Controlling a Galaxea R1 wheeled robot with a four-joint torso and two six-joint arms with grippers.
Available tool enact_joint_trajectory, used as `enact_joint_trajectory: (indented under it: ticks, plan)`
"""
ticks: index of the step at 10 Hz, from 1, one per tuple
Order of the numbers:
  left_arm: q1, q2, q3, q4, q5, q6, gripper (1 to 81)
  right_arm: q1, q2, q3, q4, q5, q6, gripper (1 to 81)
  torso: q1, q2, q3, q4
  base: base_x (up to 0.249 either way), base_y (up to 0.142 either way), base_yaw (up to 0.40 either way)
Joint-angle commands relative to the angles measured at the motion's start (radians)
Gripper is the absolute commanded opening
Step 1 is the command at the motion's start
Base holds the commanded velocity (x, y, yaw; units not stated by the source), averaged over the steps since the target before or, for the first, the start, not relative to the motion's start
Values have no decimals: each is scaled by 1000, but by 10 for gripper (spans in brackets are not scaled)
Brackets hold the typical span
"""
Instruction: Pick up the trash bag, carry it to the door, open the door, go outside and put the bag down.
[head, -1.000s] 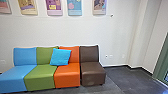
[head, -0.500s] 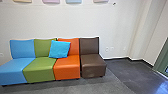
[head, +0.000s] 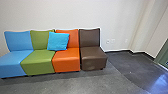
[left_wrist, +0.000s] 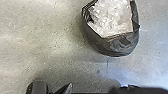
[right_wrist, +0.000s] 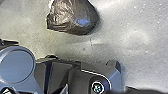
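bag: black, thin plastic, on floor, near robot's plate, clear gap between
bag top: gaping, pale crumpled filling showing, looks like clear film
bag side: glossy, creased, bulges out, bluish sheen on it in right wrist view
weight: probably light, filling looks airy; bottom unseen, so heavier stuff possible
stiffness: soft, will likely sag and change shape once lifted
surface: likely slippery, skin could slide or stretch under a pinch
fragility: nothing breakable seen; film may tear if dragged or pinched thin
grasp: gathered rim, thick folded part; bunch plenty of plastic, opposite edges together if possible
avoid: smooth bulging side, poor purchase; filling alone, would pull out and leave bag
risk: one-sided hold tips the open mouth, filling may spill
left gripper: can't tell if spread or pressed together
right gripper: can't tell either
step: seems to be pick-up, bag standing unheld on floor
seats: blue, green, orange, brown, in a row by wall
cushion: bright blue, leans across green and orange backs
outlets: on wall, right of brown seat
green frame: right edge of head view, maybe door, can't confirm
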Motion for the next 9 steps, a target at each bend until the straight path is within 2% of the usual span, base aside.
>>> enact_joint_trajectory:
  ticks: [1, 2, 5, 9]
  plan:
    - [-146, -29, -32, -68, 116, 2, 811, 79, -49, 20, 26, -53, 0, 811, 63, -98, 2, 0, 0, 0, 0]
    - [-177, -20, -51, -71, 148, 2, 811, 79, -46, 18, 26, -55, 0, 811, 83, -129, -27, 0, 0, 0, 0]
    - [-249, 17, -106, -76, 237, 2, 811, 77, -34, 1, 26, -61, 0, 811, 136, -213, -52, 0, 0, 0, 0]
    - [-278, 89, -144, -73, 247, 2, 811, 71, -20, -9, 26, -61, 0, 811, 226, -358, -54, 0, 0, 0, 0]
